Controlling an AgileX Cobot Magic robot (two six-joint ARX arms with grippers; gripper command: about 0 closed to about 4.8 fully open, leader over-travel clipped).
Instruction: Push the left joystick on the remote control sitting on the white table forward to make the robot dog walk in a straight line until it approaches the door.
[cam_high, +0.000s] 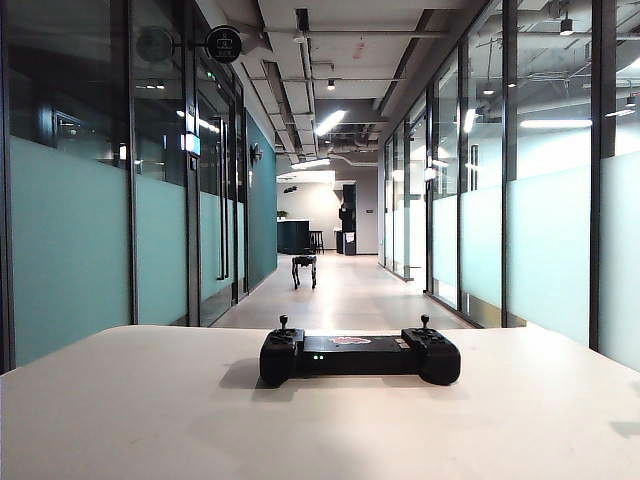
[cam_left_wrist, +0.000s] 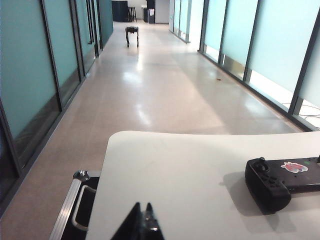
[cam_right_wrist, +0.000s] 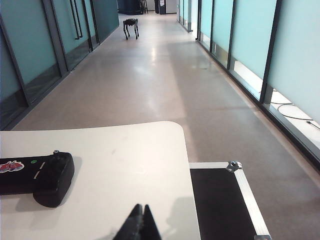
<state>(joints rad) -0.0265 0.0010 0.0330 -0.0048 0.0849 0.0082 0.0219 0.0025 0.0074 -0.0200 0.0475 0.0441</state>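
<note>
Well down the corridor stands the robot dog (cam_high: 304, 270); the remote control (cam_high: 359, 355) lies untouched on the white bench (cam_high: 150, 410). Left pincer (cam_left_wrist: 143, 225) and right pincer (cam_right_wrist: 140, 225) hover closed, empty, above the bench's near edge.

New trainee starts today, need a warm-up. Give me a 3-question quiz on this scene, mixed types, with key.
1. True or false: the left gripper touches the remote control.
2. Where is the robot dog? A) on the white table B) far down the corridor C) beside the table
3. Fill in: both grippers' jaws are ____; the right gripper is near the table edge.

Key:
1. False; it is clear of it, at the near edge.
2. B
3. shut
</note>
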